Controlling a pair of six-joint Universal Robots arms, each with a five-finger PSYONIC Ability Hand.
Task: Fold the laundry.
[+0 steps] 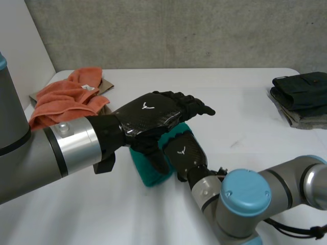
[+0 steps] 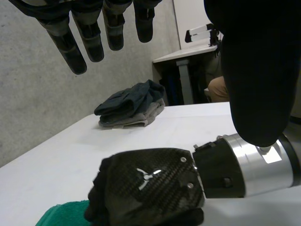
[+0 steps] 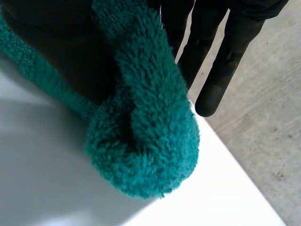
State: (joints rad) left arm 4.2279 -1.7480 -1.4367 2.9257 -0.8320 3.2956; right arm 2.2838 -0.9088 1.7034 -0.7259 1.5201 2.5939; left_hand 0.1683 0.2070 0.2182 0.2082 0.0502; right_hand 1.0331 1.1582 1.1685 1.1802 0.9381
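A teal towel (image 1: 153,174) lies folded at the middle of the white table (image 1: 240,102). My right hand (image 1: 184,153) grips it between its thumb and its fairly straight fingers. In the left wrist view the right hand (image 2: 150,183) sits knuckles-up over the teal towel (image 2: 59,214). In the right wrist view a thick fold of the teal towel (image 3: 146,141) is held between my right hand's dark thumb and fingers. My left hand (image 1: 150,116) hovers just above the right hand and the towel, open, with fingers (image 2: 70,52) straight and holding nothing.
A crumpled orange cloth (image 1: 66,99) lies over a brown one at the back left. A folded stack of dark and grey clothes (image 1: 301,94) sits at the right edge, also seen beyond the right hand as the dark stack (image 2: 131,106).
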